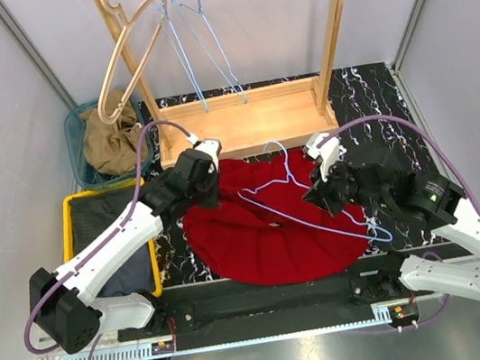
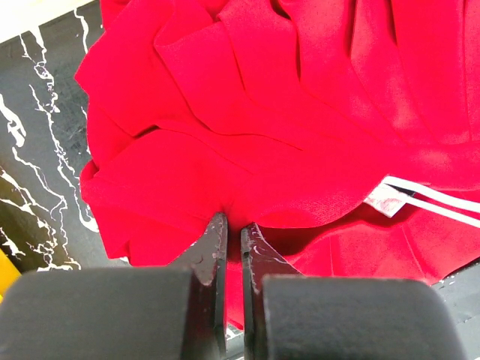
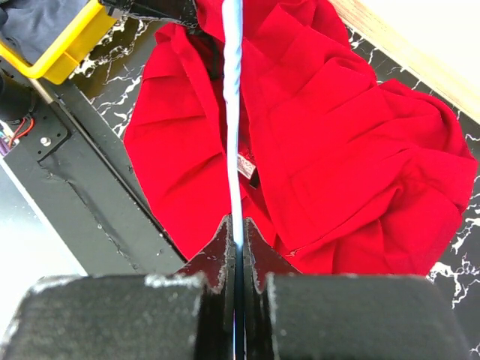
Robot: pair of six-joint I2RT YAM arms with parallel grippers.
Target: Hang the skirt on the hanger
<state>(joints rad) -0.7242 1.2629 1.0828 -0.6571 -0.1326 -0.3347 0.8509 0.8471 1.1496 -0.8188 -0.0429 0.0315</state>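
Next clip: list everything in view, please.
skirt: 1, red, spread mid-table
wire hanger: 1, pale blue, lying on skirt
rack: 1, wooden, back of table
wooden hanger: 1, tan, on rack
spare wire hangers: 2, pale blue, on rack
basket: 1, teal, back left, holds tan cloth
bin: 1, yellow, left, holds dark clothing
left gripper: 1, black, jaws shut on skirt edge
right gripper: 1, black, jaws shut on wire hanger

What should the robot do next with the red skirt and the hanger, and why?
Probably lift the left pincer a little to raise the edge of the skirt. It is shut on the fabric, while the right pincer is shut on the blue hanger lying over the skirt, so the hanger needs an opening to slide into.
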